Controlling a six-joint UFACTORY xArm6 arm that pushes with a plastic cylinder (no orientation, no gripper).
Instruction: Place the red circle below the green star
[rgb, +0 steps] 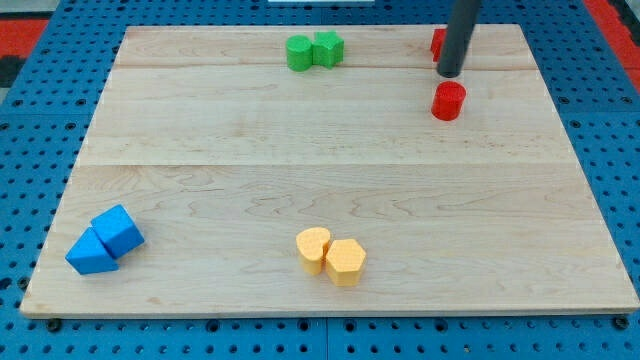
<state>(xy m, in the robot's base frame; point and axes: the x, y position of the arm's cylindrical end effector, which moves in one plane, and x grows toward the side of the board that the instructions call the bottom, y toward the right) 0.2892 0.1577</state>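
No brand, label or writing can be read anywhere on the wooden board (330, 180) or the blue pegboard (40, 130) it rests on.

Nearest the view's bottom, well away from my tip, a yellow pair sits touching: a rounded yellow block (313, 249) and a yellow hexagon (345, 262) at its right. Further toward the view's left, two blue blocks touch, a blue cube (119, 230) and a blue wedge (90, 253) whose exact shape is hard to tell.

The red circle (449, 101) lies just below my tip (450, 74), close but with a sliver of board between them. The rod carries no jaws, so nothing is grasped; it only stands bare over the board.

At the view's top, a second red block (438, 43) is partly hidden behind the rod, its shape unclear. Well to the tip's left, the green star (327, 48) touches a rounded green block (299, 53).
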